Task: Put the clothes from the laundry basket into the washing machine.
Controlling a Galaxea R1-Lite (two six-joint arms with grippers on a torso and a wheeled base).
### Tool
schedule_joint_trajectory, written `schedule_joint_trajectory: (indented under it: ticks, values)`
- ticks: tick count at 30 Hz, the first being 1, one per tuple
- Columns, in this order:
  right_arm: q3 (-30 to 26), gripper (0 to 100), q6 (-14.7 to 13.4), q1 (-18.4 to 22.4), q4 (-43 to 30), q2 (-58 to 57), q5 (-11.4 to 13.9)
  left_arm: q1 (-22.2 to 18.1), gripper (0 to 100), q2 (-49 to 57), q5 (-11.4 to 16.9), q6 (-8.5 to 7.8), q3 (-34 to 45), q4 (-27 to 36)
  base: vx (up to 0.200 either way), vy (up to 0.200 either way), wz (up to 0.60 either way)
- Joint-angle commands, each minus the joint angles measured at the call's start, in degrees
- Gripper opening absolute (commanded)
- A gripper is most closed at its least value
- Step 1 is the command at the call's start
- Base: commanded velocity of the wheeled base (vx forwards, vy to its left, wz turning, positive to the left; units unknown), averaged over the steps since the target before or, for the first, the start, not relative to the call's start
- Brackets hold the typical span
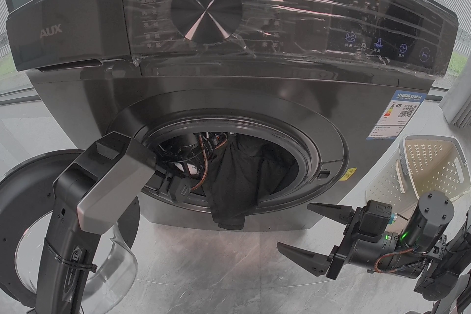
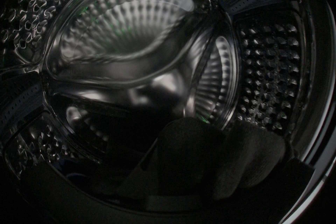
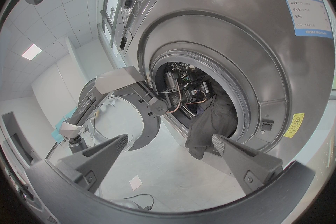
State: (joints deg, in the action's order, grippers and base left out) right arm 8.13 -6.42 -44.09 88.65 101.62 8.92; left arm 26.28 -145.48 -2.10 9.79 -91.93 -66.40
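Right hand [image 1: 293, 225] wide open, empty.

The washing machine [image 1: 255, 89] is dark metallic grey, with a blue-and-white label [image 1: 400, 114] at centre right and a small yellow sticker [image 1: 347, 174] lower down. The garment [image 1: 235, 177] in its opening is black. The laundry basket [image 1: 431, 165], right edge, is cream with a grid of small holes. The drum [image 2: 269, 70] is silver, embossed with rows of dimples. The floor [image 1: 206, 266] is pale, marbled grey.

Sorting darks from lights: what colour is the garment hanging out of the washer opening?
Black; the garment shows best in the head view.
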Motion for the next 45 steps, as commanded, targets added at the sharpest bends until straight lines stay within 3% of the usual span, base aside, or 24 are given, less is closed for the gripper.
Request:
schedule_joint_trajectory:
  ticks: [1, 5, 9, 10, 12, 22, 30, 38, 39, 45]
  values:
    - [-0.1, 100, 0.0, -0.1, 0.0, 0.2, 0.0, -0.3, 0, -3.1, -2.3, 0.32, -7.0, 2.0, 0.0, 0.0, 0.0]
    - [-0.3, 100, 0.0, -0.1, 0.0, 0.2, 0.0, 0.0, 0, -3.0, -2.3, 0.49, -7.4, 3.5, 0.0, 0.0, 0.0]
    - [-0.3, 100, 0.0, -0.1, 0.0, 0.2, 0.0, 0.6, 0, -2.7, -2.3, 2.43, -6.3, 4.2, 0.0, 0.0, 0.0]
    - [-0.3, 100, 0.1, -0.1, 0.0, 0.2, 0.0, 0.7, 100, -2.6, -2.3, 2.69, -6.1, 4.2, 0.0, 0.0, 0.0]
    - [-0.3, 100, 0.1, -0.1, 0.0, 0.2, 0.0, 1.9, 100, -1.6, -2.4, 3.83, -3.5, 4.5, 0.0, 0.0, 0.0]
    - [-0.3, 100, 0.1, -0.1, 0.0, 0.1, 0.1, 4.3, 100, 4.3, -1.4, 3.48, 10.7, 9.0, 0.0, 0.0, 0.0]
    - [-0.2, 100, 0.1, -0.6, 0.0, -0.2, 0.0, 5.1, 100, 5.6, 1.4, 0.58, 20.1, 12.2, 0.0, 0.0, 0.0]
    - [-0.1, 100, 0.1, -0.9, 0.0, -0.1, 0.0, 4.9, 100, 3.5, 1.5, 0.05, 19.8, 12.0, 0.0, 0.0, 0.0]
    - [-0.1, 100, 0.1, -0.8, 0.0, -0.2, 0.0, 4.7, 0, 3.1, 1.5, -0.38, 19.7, 11.8, 0.0, 0.0, 0.0]
    - [0.0, 100, 0.1, -0.9, 0.0, -0.1, 0.0, 4.4, 0, 2.2, 0.6, 0.23, 13.9, 11.4, 0.0, 0.0, 0.0]
